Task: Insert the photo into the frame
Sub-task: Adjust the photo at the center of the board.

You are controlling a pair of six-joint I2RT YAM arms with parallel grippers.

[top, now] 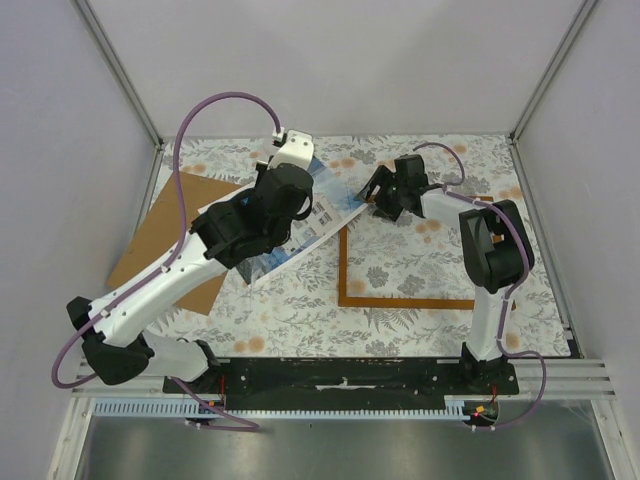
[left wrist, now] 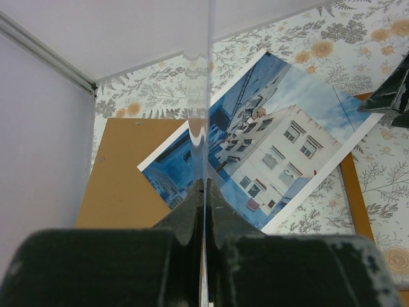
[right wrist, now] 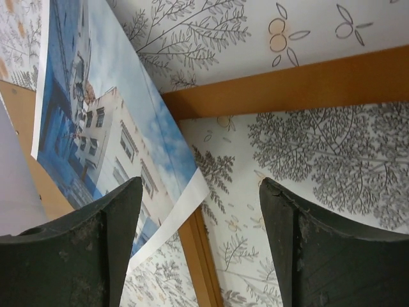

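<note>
The photo (left wrist: 275,147) of blue-and-white buildings lies face up and askew on the floral table. Its left part rests on the brown backing board (left wrist: 121,179), and its right corner (right wrist: 192,192) overlaps the top-left corner of the orange-brown frame (top: 400,301). My right gripper (right wrist: 201,192) hangs open just above that corner, one finger over the print, the other over bare cloth inside the frame. My left gripper (left wrist: 206,185) is shut on a thin clear sheet (left wrist: 208,96), seen edge-on and held upright above the photo.
The frame's rails (right wrist: 287,86) lie flat at the centre right of the table. White enclosure walls and metal posts (top: 120,70) close in the back and sides. The right gripper's dark body (left wrist: 390,96) sits close to the photo's right corner.
</note>
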